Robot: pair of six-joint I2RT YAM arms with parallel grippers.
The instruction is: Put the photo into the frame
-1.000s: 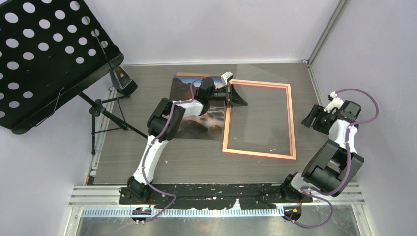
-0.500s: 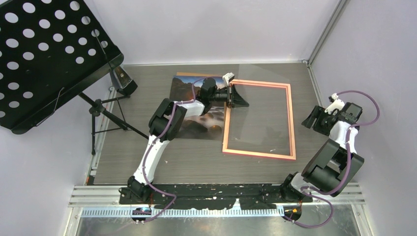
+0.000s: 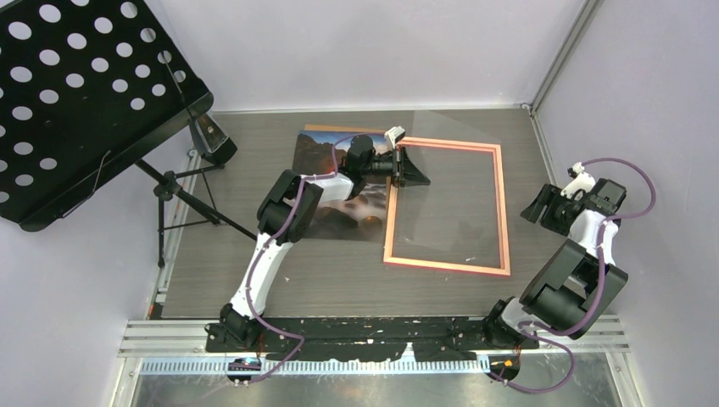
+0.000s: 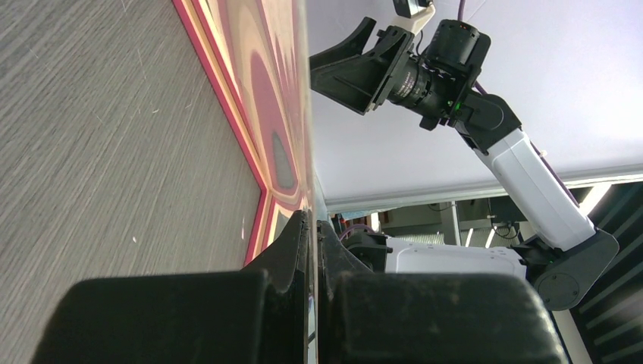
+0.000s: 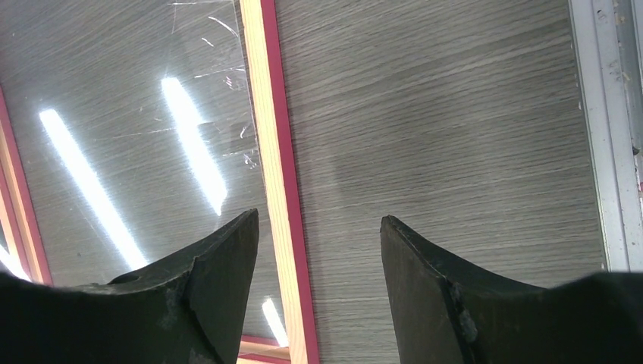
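Stand (image 3: pixel 76 93): black, perforated, far left.
Photo (image 3: pixel 352 216): flat on the table (image 3: pixel 254 271), picture side up, touching the frame's left rail, partly under the left arm, not in the frame.
Left gripper (image 3: pixel 417 174): jaws pressed together, pinching the edge of a clear pane (image 3: pixel 449 195) above the frame's left side.
Frame (image 3: pixel 448 265): flat on the table, right of centre, with the pane over its opening.
Right gripper (image 5: pixel 318 227): jaws spread, empty, over bare table just right of the frame.
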